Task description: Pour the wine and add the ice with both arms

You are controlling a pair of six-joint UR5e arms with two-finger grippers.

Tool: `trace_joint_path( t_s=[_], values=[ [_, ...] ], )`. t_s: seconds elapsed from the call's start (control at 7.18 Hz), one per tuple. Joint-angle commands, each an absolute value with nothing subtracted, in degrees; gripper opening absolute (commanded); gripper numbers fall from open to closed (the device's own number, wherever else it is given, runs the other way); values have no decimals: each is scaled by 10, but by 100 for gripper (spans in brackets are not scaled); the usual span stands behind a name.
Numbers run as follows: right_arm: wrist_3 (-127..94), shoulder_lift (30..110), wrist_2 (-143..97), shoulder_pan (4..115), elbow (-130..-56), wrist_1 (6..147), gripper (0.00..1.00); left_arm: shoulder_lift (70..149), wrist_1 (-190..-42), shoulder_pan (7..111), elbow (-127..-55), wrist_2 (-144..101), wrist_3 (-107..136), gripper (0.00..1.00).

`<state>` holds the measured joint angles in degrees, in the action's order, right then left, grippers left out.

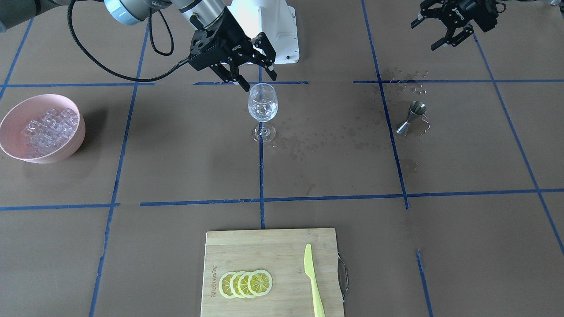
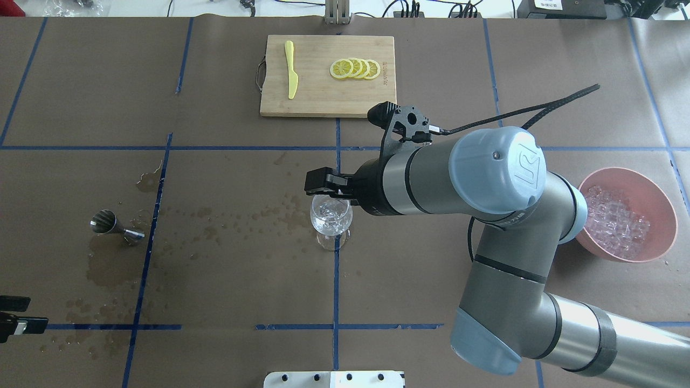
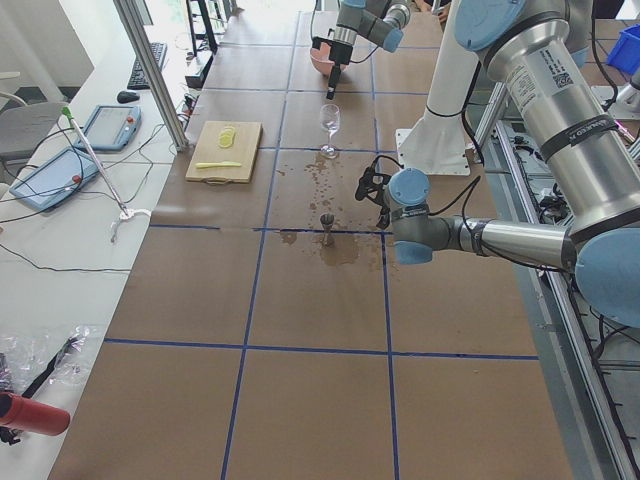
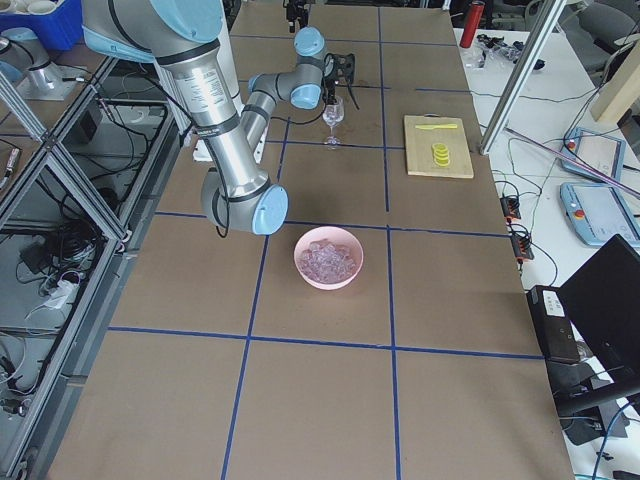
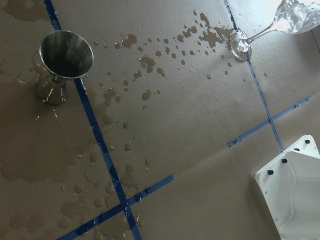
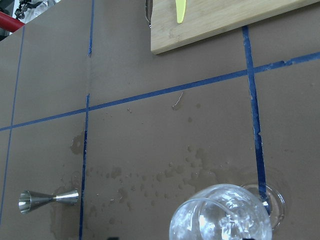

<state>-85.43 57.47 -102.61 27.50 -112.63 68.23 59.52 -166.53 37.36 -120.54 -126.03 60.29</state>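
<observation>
A clear stemmed wine glass (image 1: 262,105) stands at the table's middle with a few ice cubes (image 2: 331,214) inside; I cannot tell if it holds wine. My right gripper (image 1: 259,82) is open and empty just above the glass rim, and it also shows in the overhead view (image 2: 323,183). The steel jigger (image 1: 412,116) stands upright on the wet table top, and its cup looks empty in the left wrist view (image 5: 65,55). My left gripper (image 1: 424,35) is open and empty, raised behind the jigger near the robot's edge. A pink bowl (image 1: 11,116) holds a heap of ice (image 1: 48,130).
A wooden cutting board (image 1: 246,251) with lemon slices (image 1: 246,283) and a yellow knife (image 1: 313,281) lies at the side away from the robot. Wet stains (image 2: 108,269) spread between jigger and glass. The white robot base (image 1: 277,26) stands behind the glass.
</observation>
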Motion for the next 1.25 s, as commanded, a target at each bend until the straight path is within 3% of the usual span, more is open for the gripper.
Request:
trace_joint_path(
  t_s=[0.0,0.56,1.11],
  values=[
    [-856,571,-1027,276,-1131,682,99,633,-1588,395,-1232,-1290,603,100],
    [-855,573,-1029,277,-1147,707,100,735,-1428,424,-1244,-1292,590,100],
    [-843,578,-1048,343,-1160,751,100,909,-1253,558,-1205,-1292,493,100]
  ],
)
